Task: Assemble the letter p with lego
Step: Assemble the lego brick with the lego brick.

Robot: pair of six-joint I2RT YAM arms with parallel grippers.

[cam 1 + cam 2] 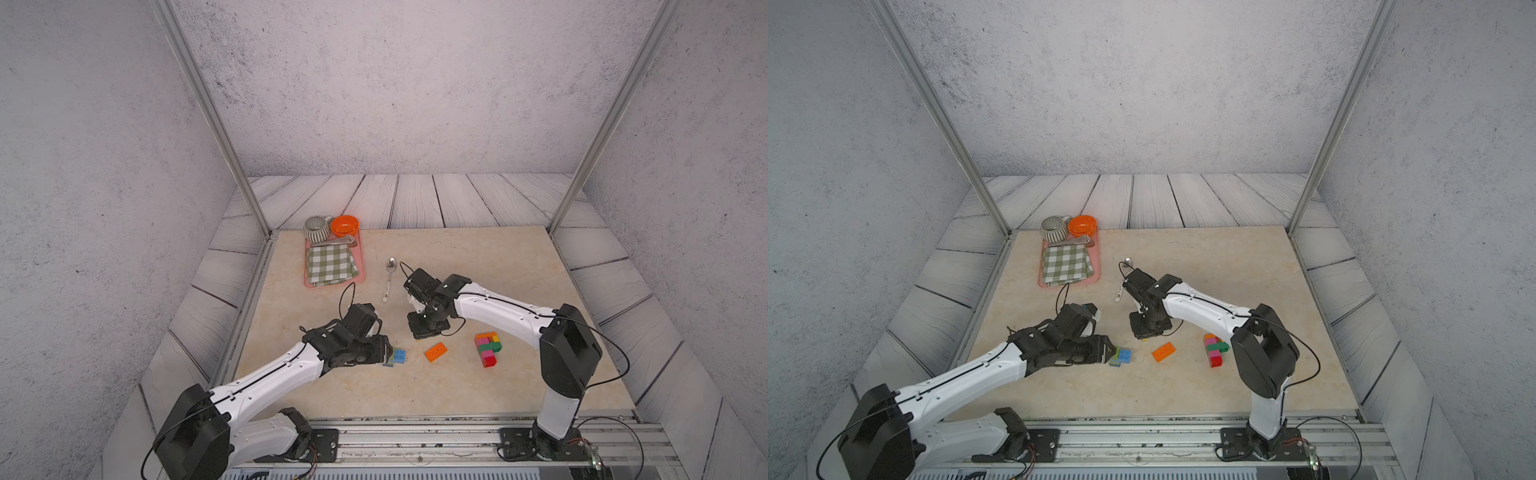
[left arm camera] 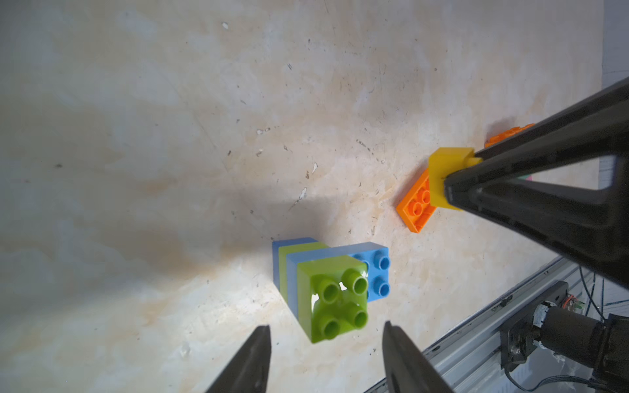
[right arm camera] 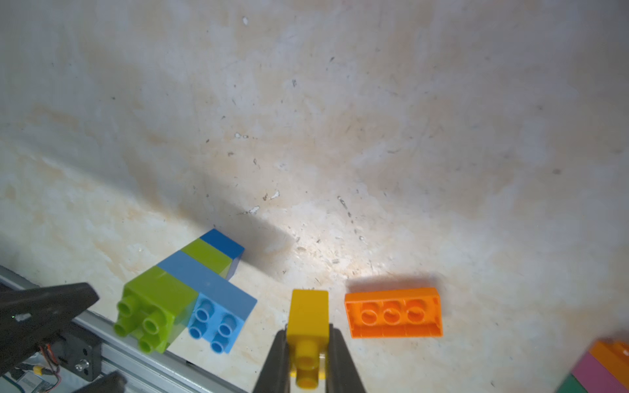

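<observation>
Left wrist view: left gripper (image 2: 326, 326) fingers stand parted, one on each side of the lime end of the stack (image 2: 326, 282). A gap shows on both sides and nothing is gripped.
Right wrist view: right gripper (image 3: 308, 331) fingers are pressed against a yellow brick (image 3: 308, 313), which is held clear of the table (image 3: 340, 136).
Stack place: blue, lime, blue and lime bricks joined, standing upright on the table, near and left of centre, at the left gripper's tips in both top views (image 1: 398, 357).
Yellow brick place: above the table, a little farther than the gap between the stack and the orange brick (image 1: 436, 352).
Orange brick place: oblong and loose, right of the stack and apart from it, left of the built piece (image 1: 487, 348).
Built piece: orange, yellow, pink, green and red bricks joined, lying on the table beside the right arm.
Far side: spoon (image 1: 390, 274) lies beyond the grippers, and the tray (image 1: 362, 279) sits at far left.
</observation>
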